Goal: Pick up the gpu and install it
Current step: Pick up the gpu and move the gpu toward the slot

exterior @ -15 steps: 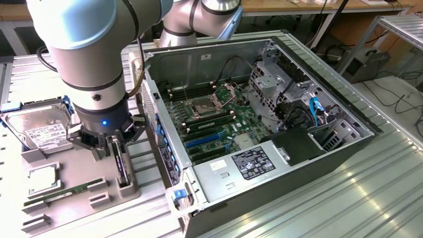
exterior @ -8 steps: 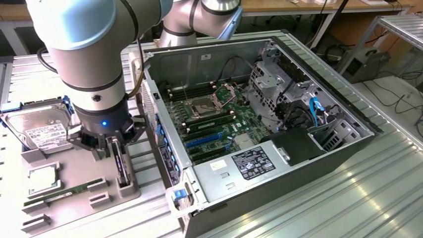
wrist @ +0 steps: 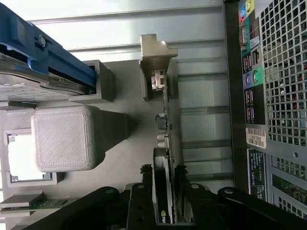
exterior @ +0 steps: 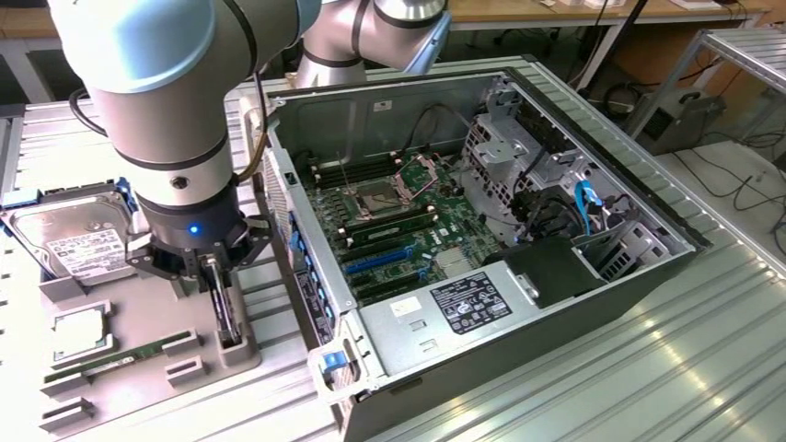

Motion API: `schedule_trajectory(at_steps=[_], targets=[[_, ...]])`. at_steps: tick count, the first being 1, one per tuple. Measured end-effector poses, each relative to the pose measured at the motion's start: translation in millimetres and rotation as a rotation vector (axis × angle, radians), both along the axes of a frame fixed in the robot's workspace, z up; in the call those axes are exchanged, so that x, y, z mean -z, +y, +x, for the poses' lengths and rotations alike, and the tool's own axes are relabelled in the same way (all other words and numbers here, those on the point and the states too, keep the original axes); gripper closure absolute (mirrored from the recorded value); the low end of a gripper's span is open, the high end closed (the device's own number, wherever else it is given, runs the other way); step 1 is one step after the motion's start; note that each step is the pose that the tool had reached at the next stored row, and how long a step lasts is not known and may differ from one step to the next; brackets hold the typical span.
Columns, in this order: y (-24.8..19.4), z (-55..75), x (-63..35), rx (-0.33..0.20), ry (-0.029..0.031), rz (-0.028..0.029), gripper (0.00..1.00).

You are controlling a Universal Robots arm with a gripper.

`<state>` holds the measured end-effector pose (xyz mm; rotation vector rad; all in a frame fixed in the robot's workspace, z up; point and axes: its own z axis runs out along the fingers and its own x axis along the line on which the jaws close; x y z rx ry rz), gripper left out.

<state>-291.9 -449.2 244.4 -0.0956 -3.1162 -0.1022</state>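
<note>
Gripper (wrist: 163, 173) is closing on the gpu (exterior: 225, 322) from both sides; the card stands on edge in its tray (exterior: 154, 308) slot, beside the case (exterior: 516, 368). Pick-up step: not yet gripped or raised. A lift would need a straight pull clear of the slot.

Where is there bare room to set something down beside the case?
The ribbed table on the exterior view's right of the computer case is bare. The grey tray is crowded: hard drive, memory stick, gripper closing on the gpu.
</note>
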Motion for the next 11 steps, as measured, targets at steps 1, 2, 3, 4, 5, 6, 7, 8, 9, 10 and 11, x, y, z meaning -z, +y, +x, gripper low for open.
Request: schedule_trajectory(at_steps=[1, 2, 3, 4, 5, 6, 7, 8, 9, 10, 11], targets=[[0.0, 0.0, 0.0, 0.0, 0.0001, 0.0, 0.72], [0.0, 0.0, 0.0, 0.0, 0.0001, 0.0, 0.74], [0.0, 0.0, 0.0, 0.0, 0.0001, 0.0, 0.74], [0.0, 0.0, 0.0, 0.0, 0.0, 0.0001, 0.74], [0.0, 0.0, 0.0, 0.0, 0.0, 0.0001, 0.74], [0.0, 0.0, 0.0, 0.0, 0.0, 0.0001, 0.74], [0.0, 0.0, 0.1, 0.0, 0.0, 0.0001, 0.74], [0.0, 0.0, 0.1, -0.007, 0.0, 0.0001, 0.74], [0.0, -0.1, 0.1, -0.019, 0.0, 0.0001, 0.74], [0.0, -0.1, 0.1, -0.025, -0.0001, 0.0001, 0.74], [0.0, -0.1, 0.1, -0.029, 0.0, 0.0001, 0.74]])
